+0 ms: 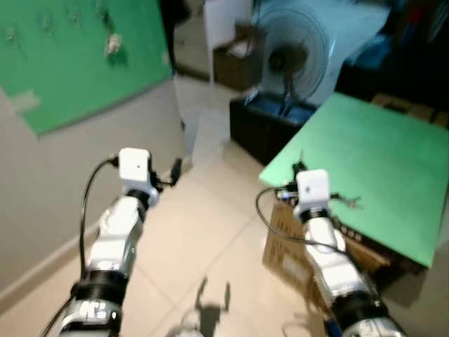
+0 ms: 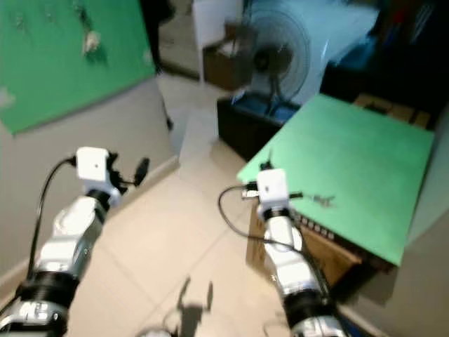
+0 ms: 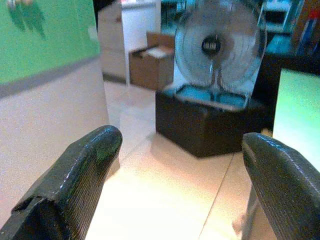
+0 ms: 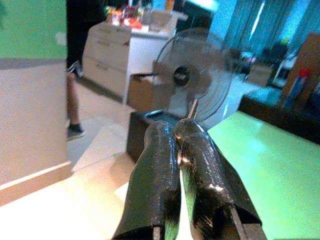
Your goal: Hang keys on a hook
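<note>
The head views are blurred. On the green wall panel (image 1: 77, 63) the small hooks (image 1: 10, 34) are only faint smears, and the pale thing (image 1: 112, 45) hanging there is too blurred to name. On the green table (image 1: 372, 161) a small dark object (image 1: 349, 202) is too small to identify. A person's leg (image 4: 72, 107) is cut off by the wall. The standing fan (image 3: 218, 47) is soft and blurred.

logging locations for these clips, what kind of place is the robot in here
Probably a lived-in room of a home set up for trials: tiled floor, a standing fan on a dark box, cardboard boxes and a white cabinet behind. A green board on the wall and a green-topped table suggest a staged test area.
</note>
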`<state>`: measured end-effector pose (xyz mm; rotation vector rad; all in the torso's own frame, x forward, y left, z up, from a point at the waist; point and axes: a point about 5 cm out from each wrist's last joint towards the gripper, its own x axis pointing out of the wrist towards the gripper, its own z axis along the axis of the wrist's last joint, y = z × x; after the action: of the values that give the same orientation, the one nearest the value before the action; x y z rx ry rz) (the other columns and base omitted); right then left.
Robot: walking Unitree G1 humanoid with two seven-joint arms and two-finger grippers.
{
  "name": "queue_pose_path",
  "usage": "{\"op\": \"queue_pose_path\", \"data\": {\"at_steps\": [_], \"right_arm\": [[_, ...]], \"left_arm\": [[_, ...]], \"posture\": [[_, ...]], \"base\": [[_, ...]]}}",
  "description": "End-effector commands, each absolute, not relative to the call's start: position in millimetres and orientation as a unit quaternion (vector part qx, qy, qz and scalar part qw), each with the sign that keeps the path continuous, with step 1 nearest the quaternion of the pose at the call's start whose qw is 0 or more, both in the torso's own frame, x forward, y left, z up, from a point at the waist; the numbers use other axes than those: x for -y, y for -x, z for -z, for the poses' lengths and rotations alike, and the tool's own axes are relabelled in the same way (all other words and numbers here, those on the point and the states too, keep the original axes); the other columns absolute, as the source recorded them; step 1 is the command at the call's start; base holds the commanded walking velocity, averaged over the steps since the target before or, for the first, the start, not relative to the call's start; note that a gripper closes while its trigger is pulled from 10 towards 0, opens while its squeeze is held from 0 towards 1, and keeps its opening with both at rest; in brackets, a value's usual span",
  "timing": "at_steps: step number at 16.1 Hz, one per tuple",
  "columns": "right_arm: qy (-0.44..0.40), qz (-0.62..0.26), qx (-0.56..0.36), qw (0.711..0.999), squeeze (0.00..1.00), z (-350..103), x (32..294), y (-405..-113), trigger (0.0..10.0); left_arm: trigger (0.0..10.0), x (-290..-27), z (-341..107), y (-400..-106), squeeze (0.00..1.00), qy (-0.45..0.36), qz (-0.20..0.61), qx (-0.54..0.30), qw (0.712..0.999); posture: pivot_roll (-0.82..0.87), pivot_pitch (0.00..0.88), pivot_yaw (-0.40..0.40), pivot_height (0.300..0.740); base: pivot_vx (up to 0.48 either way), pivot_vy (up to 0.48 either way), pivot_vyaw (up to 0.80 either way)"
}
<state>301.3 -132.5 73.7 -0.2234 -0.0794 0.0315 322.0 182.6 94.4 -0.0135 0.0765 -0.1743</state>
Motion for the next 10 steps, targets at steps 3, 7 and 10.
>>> {"op": "queue_pose_path", "data": {"at_steps": [3, 7, 10], "right_arm": [[0.106, -0.022, 0.027, 0.994, 0.0, -68, 128, -299, 0.0], [0.095, -0.031, -0.012, 0.995, 0.0, -56, 132, -297, 0.0], [0.094, -0.051, -0.016, 0.994, 0.0, -57, 128, -299, 0.0]], "left_arm": [[10.0, -176, -97, -325, 0.0, -0.007, 0.077, -0.041, 0.996], [10.0, -170, -89, -324, 0.0, 0.0, 0.067, -0.056, 0.996], [10.0, -165, -88, -326, 0.0, 0.003, 0.059, -0.058, 0.997]], "posture": [[-0.06, 0.0, 0.071, 0.727], [-0.06, 0.0, 0.053, 0.727], [-0.05, 0.0, 0.035, 0.727]], "base": [[0.382, 0.289, 0.0], [0.38, 0.292, 0.0], [0.382, 0.29, 0.0]]}}
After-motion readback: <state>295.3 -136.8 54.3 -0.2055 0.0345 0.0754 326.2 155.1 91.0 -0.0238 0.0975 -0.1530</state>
